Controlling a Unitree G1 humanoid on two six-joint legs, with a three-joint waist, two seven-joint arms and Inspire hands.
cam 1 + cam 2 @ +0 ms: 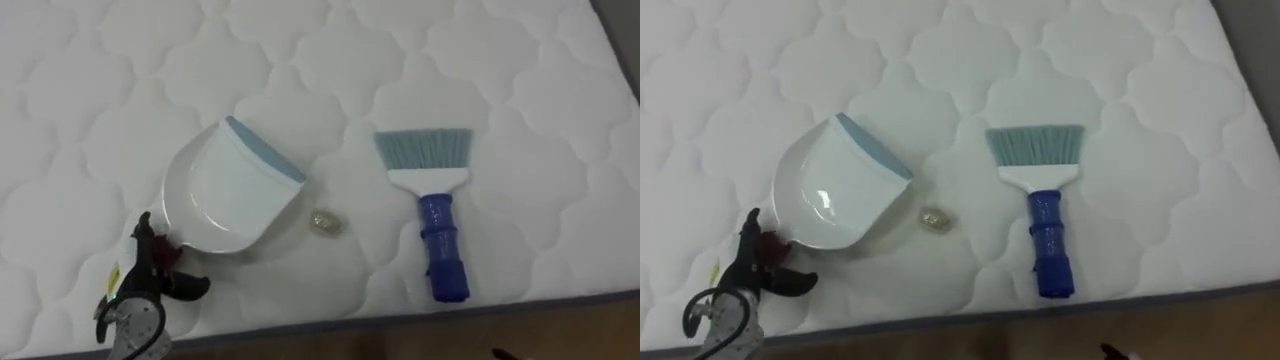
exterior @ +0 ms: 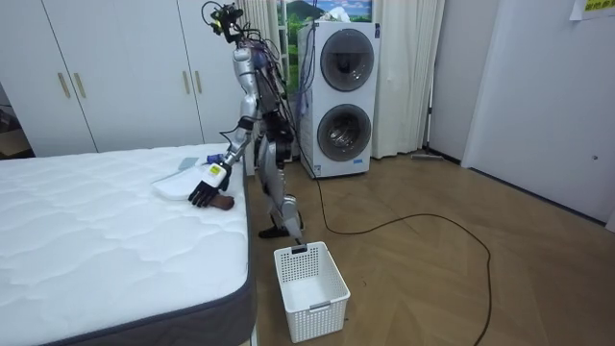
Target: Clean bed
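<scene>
We look down on the white bed (image 1: 80, 100). The left robot hand (image 1: 148, 272) is low at the near edge of the bed. Its fingers are apart. One dark finger points up and the thumb sticks out to the side. A small red handle (image 1: 172, 256) sits between them, and the robot hand is not closed on it.

Just past the robot hand lies the white dustpan (image 1: 225, 195). It rests flat on the bed, and its blue-grey lip is on the side away from the robot hand. The red handle is at its near end.

A little crumpled scrap (image 1: 325, 223) lies on the bed to the right of the robot hand, just beside the dustpan's lip. Further to the right, well apart from the robot hand, lies the brush (image 1: 435, 200). Its blue handle points to the near edge of the bed and its pale bristles point away.

In the room view we see the robot standing at the side of the bed, leaning a bit, with its left arm out over the bed. A white basket (image 2: 309, 288) stands on the wood floor (image 2: 461, 288) beside its feet. Two washing machines (image 2: 341, 96) are stacked by the wall.
</scene>
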